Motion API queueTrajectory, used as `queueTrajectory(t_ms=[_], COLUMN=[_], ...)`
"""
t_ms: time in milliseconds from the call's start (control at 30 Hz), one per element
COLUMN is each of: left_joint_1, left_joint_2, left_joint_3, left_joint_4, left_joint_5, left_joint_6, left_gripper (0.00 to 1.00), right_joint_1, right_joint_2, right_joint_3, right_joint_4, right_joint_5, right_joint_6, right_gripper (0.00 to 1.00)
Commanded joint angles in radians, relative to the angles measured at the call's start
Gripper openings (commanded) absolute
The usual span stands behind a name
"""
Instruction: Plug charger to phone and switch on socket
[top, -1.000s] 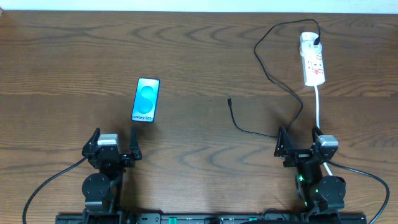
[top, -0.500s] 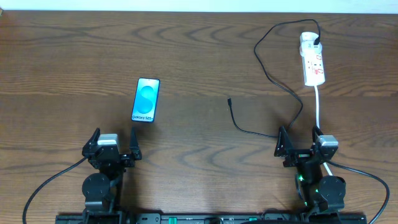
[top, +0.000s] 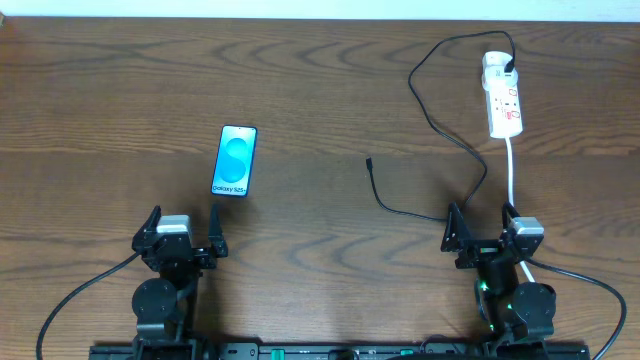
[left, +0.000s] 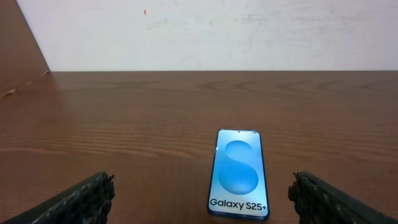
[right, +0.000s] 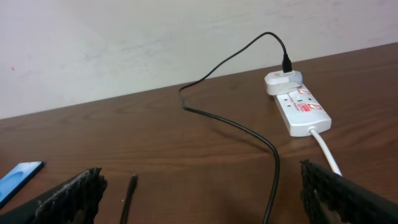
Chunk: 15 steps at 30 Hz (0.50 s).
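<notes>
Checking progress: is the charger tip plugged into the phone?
No, the charger tip lies loose, well apart from the phone.

One line to read here: "Galaxy S25+" on the phone (left: 238, 173).

From the left wrist view it's crisp: dark letters running across the bottom of the phone's blue face, just under the lighter round shape. From overhead the same line is there on the phone, left of the desk (top: 320, 90) centre, small but still readable. Over by the desk's far right corner, the socket (right: 301, 110) carries red-marked labels beside its switches, and none of that print can be made out in any view.
</notes>
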Motion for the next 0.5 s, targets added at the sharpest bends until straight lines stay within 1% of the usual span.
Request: queueTrajectory(t_ms=[0,100,467], left_joint_1=[0.005,0.005,0.005], left_joint_2=[-0.007,-0.007,-0.007], left_joint_3=[-0.032,-0.032,-0.032], left_joint_4=[-0.004,0.019,0.011], left_joint_5=[-0.002,0.009,0.018], left_joint_6=[0.006,0.0,-0.002], left_gripper=[0.93,0.93,0.93], right_joint_1=[-0.006,-0.006,-0.006], right_joint_2=[-0.005,-0.005,-0.005], right_joint_3=[-0.002,-0.002,-0.002], right_joint_4=[-0.004,-0.004,-0.004], right_joint_5=[-0.002,-0.002,-0.002], right_joint_6=[-0.006,-0.006,-0.006], right_gripper=[0.99,0.99,0.99])
